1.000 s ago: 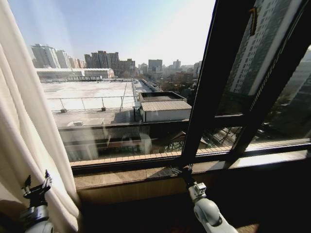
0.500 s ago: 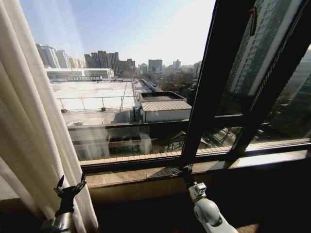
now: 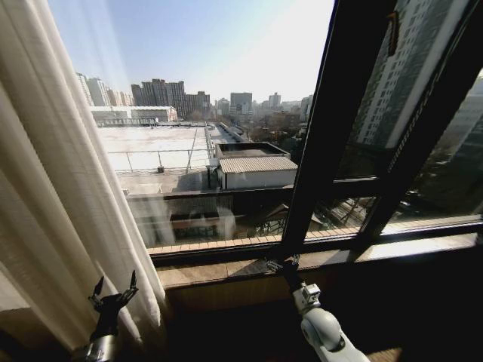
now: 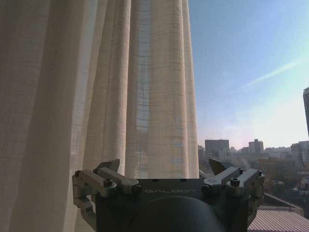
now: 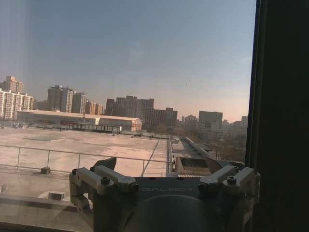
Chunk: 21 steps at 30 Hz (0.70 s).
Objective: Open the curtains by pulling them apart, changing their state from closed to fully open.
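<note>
Two hands gape empty: left hand (image 3: 113,290) beside the curtains (image 3: 53,188), right hand (image 3: 281,263) at the sill (image 3: 407,249).

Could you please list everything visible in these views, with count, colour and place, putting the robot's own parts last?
curtain: one sheer panel, white-cream, pleated, bunched at the robot's left side of the window.
window frame: one, dark, slanting upright post to the right of the big pane.
window sill: one, brown, below the glass.
flat rooftop: one, pale grey, outside below the window.
distant buildings: several, dark, along the skyline.
left gripper: one, dark metal, open, low in front of the curtain's lower edge.
right gripper: one, dark with a white arm, open, at the sill beneath the frame post.
</note>
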Tool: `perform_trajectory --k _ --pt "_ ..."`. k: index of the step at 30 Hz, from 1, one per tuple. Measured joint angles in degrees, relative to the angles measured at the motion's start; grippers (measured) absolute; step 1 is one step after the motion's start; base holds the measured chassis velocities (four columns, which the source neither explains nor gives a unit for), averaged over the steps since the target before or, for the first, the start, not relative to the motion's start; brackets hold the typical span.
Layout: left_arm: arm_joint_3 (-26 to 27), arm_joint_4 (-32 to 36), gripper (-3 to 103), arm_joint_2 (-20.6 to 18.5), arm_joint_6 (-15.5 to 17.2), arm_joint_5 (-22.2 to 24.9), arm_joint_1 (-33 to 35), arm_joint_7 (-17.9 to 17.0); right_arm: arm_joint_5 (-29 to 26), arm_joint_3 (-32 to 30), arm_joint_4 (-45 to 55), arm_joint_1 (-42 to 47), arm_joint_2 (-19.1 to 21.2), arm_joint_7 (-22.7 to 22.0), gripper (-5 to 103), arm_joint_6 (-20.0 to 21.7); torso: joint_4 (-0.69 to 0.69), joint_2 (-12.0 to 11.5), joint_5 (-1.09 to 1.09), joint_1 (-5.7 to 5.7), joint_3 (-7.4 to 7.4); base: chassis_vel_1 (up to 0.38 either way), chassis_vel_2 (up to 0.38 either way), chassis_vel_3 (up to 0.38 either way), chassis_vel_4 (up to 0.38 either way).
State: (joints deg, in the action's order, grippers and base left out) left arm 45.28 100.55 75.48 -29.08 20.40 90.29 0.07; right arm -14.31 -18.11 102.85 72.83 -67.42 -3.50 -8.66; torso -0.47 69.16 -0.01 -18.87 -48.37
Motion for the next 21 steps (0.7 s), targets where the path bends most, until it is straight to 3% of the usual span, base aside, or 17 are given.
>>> perform_trajectory --k 21 --pt "0.1 -0.1 100 -0.1 0.2 0.0 -0.1 0.0 0.0 0.0 0.0 0.0 0.0 0.0 100 0.0 0.01 0.0 0.00 -0.01 0.00 -0.026 -0.031 0.026 0.025"
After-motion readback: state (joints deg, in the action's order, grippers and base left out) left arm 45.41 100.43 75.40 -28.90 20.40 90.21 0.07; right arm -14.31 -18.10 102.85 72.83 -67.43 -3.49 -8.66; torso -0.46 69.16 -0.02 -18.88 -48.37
